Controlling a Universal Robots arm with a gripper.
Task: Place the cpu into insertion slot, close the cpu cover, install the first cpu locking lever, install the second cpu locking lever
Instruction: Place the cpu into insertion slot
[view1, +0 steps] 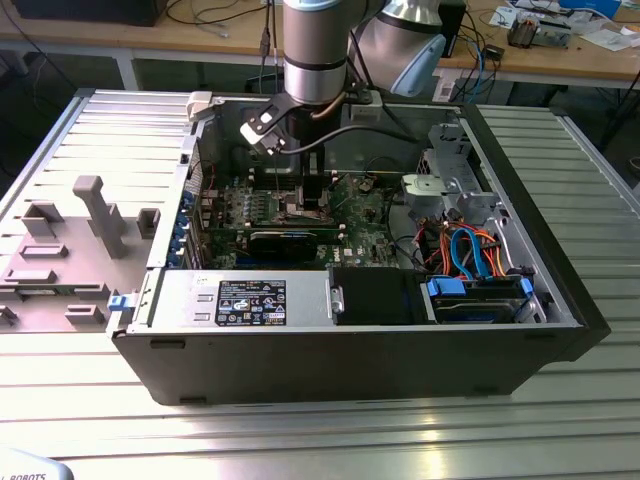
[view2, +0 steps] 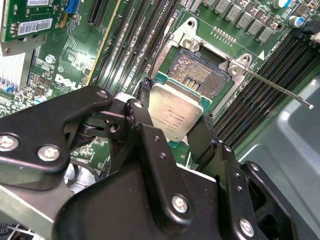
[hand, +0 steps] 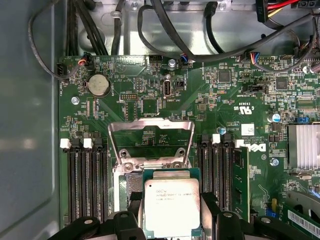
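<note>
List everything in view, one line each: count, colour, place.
computer case: 1, black, lid off
motherboard: 1, green, inside the case
cpu: 1, silver-grey, gripped, partly over the insertion slot
insertion slot: 1, dark, silver-edged, mid-board
cpu cover: 1, silvery, raised open
memory slots: several, black, flanking the insertion slot
coin battery: 1, silver, on the board
power supply: 1, silver, inside the case
cables: several, blue and orange, exterior view's right
gripper: 1, black, shut on the cpu
arm: 1, grey, above the case
</note>
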